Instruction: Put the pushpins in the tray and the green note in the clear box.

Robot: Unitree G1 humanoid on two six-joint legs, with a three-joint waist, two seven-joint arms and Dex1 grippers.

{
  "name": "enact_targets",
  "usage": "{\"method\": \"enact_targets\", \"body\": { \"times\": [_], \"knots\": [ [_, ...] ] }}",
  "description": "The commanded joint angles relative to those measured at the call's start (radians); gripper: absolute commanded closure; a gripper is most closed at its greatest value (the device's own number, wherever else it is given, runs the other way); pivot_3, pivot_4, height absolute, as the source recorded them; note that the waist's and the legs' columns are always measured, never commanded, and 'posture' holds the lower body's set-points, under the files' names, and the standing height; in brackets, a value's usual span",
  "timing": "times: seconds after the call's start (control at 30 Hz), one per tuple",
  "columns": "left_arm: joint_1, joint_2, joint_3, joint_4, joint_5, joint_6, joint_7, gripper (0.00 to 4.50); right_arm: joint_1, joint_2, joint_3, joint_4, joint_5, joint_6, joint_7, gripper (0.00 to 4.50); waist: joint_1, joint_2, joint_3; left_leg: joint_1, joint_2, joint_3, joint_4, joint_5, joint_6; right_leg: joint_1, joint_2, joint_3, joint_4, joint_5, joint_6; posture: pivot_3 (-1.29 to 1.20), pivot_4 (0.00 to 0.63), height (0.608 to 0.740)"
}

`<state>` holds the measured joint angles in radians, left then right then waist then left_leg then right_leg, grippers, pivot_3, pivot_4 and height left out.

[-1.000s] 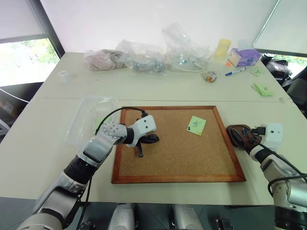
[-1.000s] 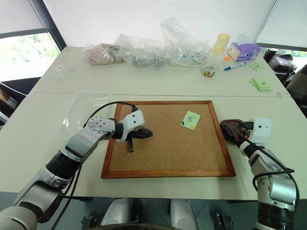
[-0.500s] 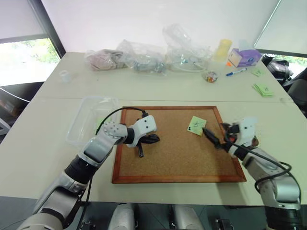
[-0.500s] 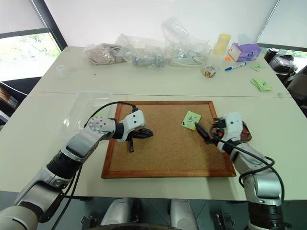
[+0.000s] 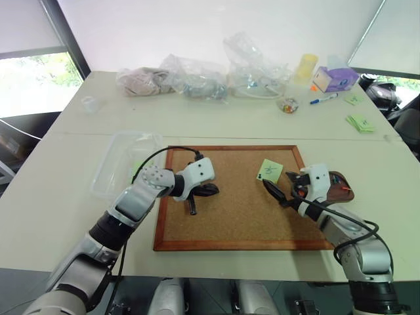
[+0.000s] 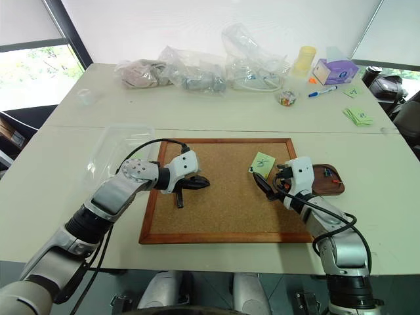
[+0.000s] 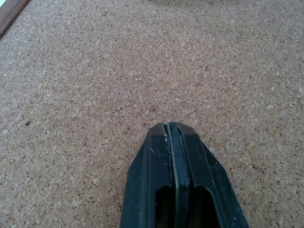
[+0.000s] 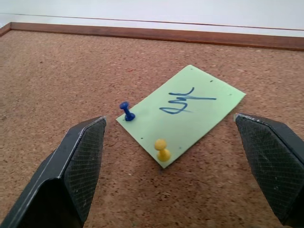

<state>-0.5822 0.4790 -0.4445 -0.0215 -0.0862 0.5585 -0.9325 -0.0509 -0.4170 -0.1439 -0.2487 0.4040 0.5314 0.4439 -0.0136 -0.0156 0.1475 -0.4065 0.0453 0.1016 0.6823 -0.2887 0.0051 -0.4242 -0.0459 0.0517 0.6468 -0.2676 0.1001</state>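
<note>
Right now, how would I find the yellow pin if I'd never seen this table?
Look at the big wood-framed corkboard in the middle of the table, then at the green note near its far right corner. Two pins stand in that note's near edge: the yellow pushpin at the corner, unlike the blue pushpin beside it.

The room is bright with daylight. The light comes from the window (image 5: 29,82) on the far left, beyond the white table (image 5: 262,121), and the view outside it looks washed out and very white. The table shines pale and has soft glare near the clear bags (image 5: 252,69) at its far side. Small dark shadows lie on the corkboard (image 5: 236,210), right under the arms. The table's edges bend a little near the corners of the head views. In the right wrist view the green note (image 8: 183,111) on the corkboard is sharp, and the fingers (image 8: 80,166) close by look sharp too.
</note>
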Motion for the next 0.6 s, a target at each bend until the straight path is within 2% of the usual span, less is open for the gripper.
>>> {"method": "enact_targets", "body": {
  "times": [0.03,0.1,0.13,0.2,0.27,0.6],
  "knots": [
    [0.021,0.013,-0.026,0.042,0.045,0.019,0.009,4.50,0.000,0.000,-0.008,-0.009,-0.002,-0.022,0.008,1.26,0.000,0.000,0.000,0.000,0.000,0.000,0.000,0.000,0.000,0.000,0.000,0.000,0.000,0.000,0.000,0.00,0.150,0.737],
    [0.021,0.013,-0.026,0.041,0.045,0.019,0.009,4.50,0.005,-0.002,-0.004,-0.007,-0.004,-0.015,0.012,2.23,0.000,0.000,0.000,0.000,0.000,0.000,0.000,0.000,0.000,0.000,0.000,0.000,0.000,0.000,0.000,0.00,0.150,0.737],
    [0.022,0.014,-0.025,0.040,0.045,0.019,0.009,4.50,0.007,-0.002,-0.004,-0.006,-0.003,-0.011,0.013,2.58,0.000,0.000,0.000,0.000,0.000,0.000,0.000,0.000,0.000,0.000,0.000,0.000,0.000,0.000,0.000,0.00,0.150,0.737],
    [0.022,0.014,-0.025,0.039,0.045,0.019,0.009,4.50,0.009,-0.002,-0.005,-0.006,-0.002,-0.007,0.015,3.72,0.000,0.000,0.000,0.000,0.000,0.000,0.000,0.000,0.000,0.000,0.000,0.000,0.000,0.000,0.000,0.00,0.150,0.737],
    [0.021,0.014,-0.025,0.038,0.045,0.021,0.010,4.50,0.010,-0.002,-0.007,-0.008,0.001,-0.003,0.017,4.48,0.000,0.000,0.000,0.000,0.000,0.000,0.000,0.000,0.000,0.000,0.000,0.000,0.000,0.000,0.000,0.00,0.150,0.737],
    [0.019,0.011,-0.025,0.046,0.049,0.018,0.010,4.50,0.008,0.008,-0.042,-0.019,0.015,-0.021,0.013,4.48,0.000,-0.001,0.000,0.000,0.000,0.000,0.000,0.000,0.000,0.000,0.000,0.000,0.000,0.000,0.000,0.00,0.150,0.737]
  ]
}}
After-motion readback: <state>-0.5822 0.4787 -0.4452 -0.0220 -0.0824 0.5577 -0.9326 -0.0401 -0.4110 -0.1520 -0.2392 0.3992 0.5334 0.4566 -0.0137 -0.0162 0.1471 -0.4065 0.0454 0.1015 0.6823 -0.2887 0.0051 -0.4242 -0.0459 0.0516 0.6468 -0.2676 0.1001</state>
